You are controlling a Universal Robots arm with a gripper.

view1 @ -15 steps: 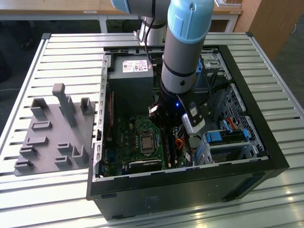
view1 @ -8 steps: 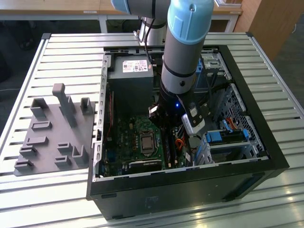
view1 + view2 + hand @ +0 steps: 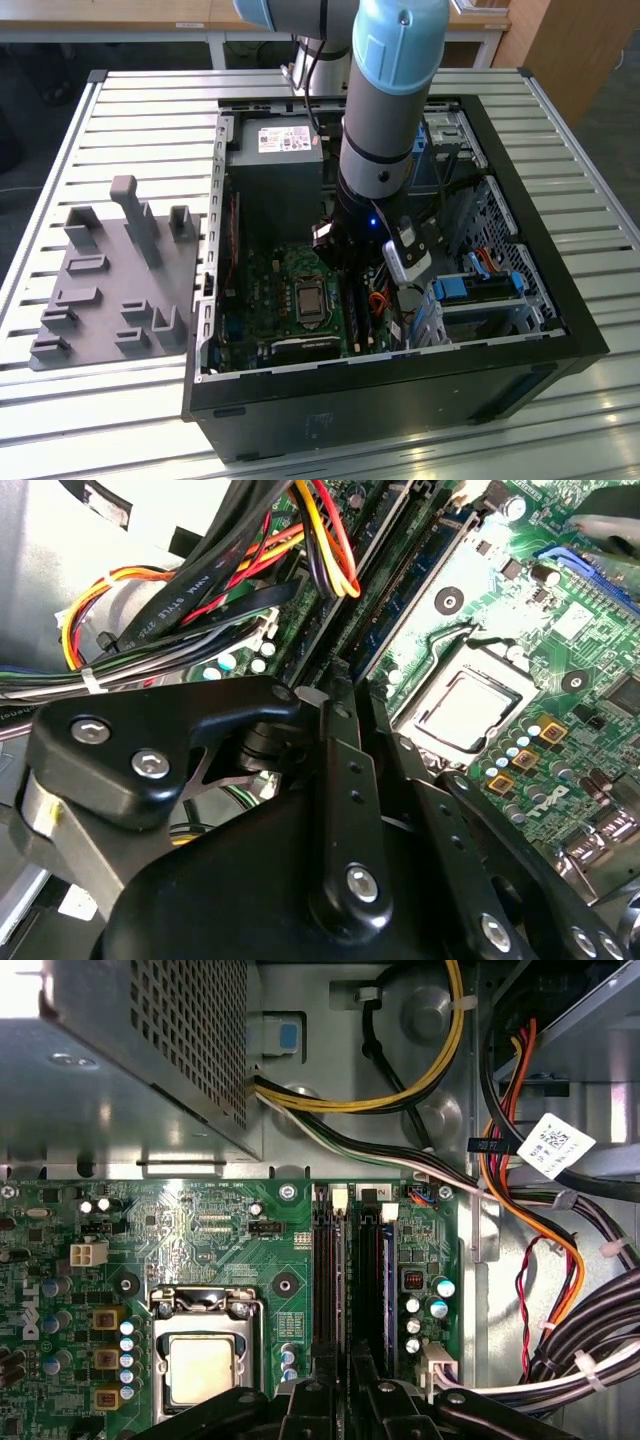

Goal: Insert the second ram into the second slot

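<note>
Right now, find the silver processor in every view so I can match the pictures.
Exterior view: the processor sits mid-motherboard, to the exterior view's left of the arm.
Second wrist view: the processor lies in its metal-framed socket on the green board.
First wrist view: the processor lies beside a row of capacitors.
Shared landmark: the dark memory slots running alongside it.

White sticker (image 3: 290, 138) on power supply (image 3: 268, 205), barcode tag (image 3: 556, 1144) by cables (image 3: 600, 1330) (print unreadable)

One open computer case (image 3: 560, 330), one green motherboard (image 3: 200, 1230) with one processor (image 3: 205, 1370), two memory slots (image 3: 325, 1270) ahead of the claw, one grey power supply (image 3: 275, 165), one grey fixture tray (image 3: 110, 280)
</note>
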